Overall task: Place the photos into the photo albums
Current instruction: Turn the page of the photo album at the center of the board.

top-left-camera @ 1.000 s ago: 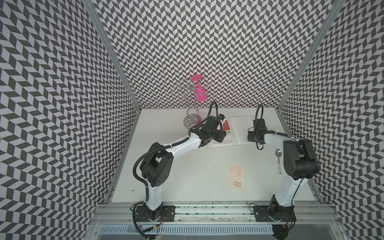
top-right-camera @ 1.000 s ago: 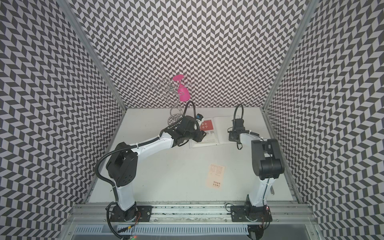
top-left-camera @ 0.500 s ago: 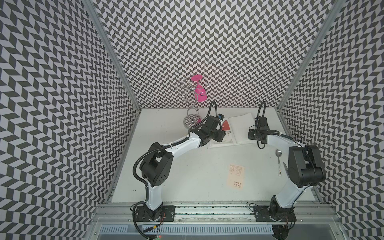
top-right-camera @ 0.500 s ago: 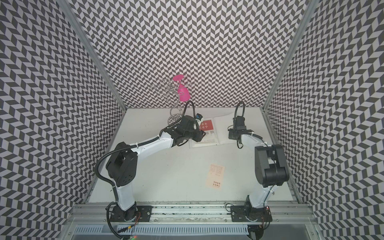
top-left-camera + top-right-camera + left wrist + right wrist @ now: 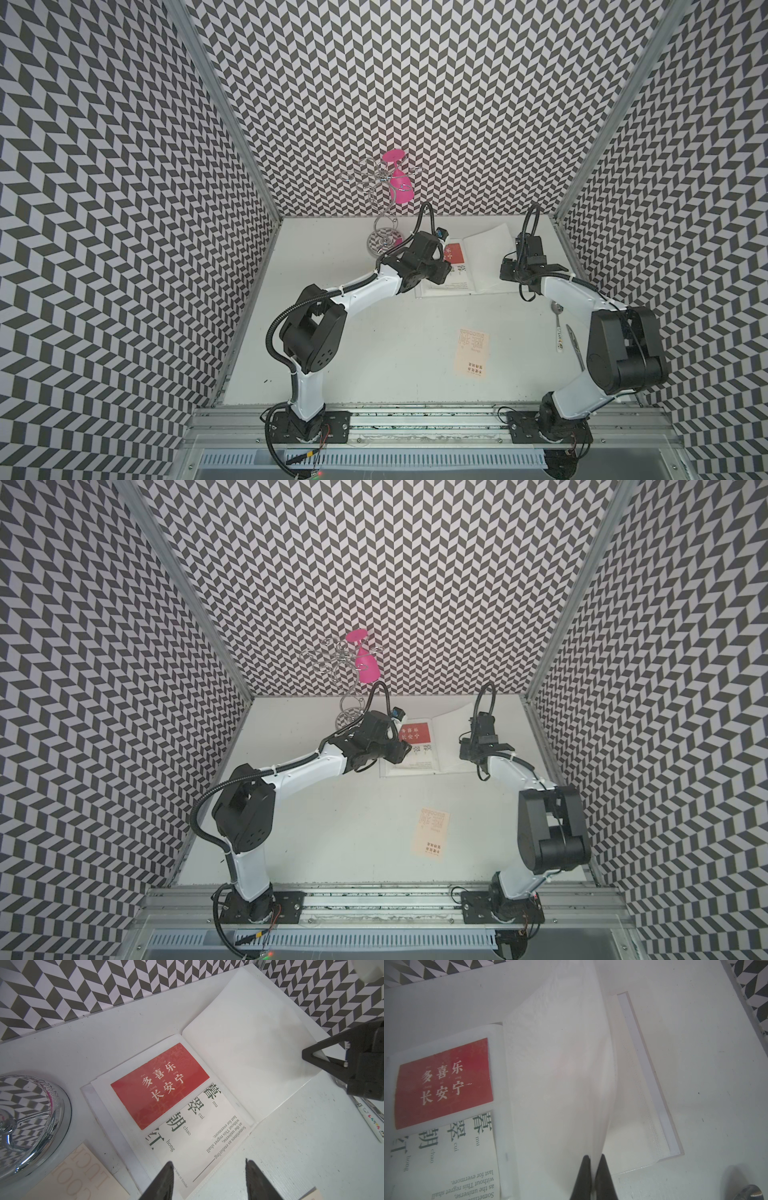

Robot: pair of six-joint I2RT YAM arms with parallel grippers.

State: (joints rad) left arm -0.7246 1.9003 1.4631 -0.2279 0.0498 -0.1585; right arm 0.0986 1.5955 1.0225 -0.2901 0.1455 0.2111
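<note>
Top view — white table [image 5: 374,353], chevron-patterned walls [image 5: 415,104], photo album [image 5: 486,262] lying open

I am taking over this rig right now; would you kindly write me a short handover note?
Left claw: open, holding nothing, over the album's filled page.
Right claw: shut on a lifted page, held up off the album.
Done: red card and white card with green characters sit in that filled page's sleeves.
Left: cream card lies loose on the table toward the front; another cream card lies beside the chrome stand base. Both need sleeving.
</note>
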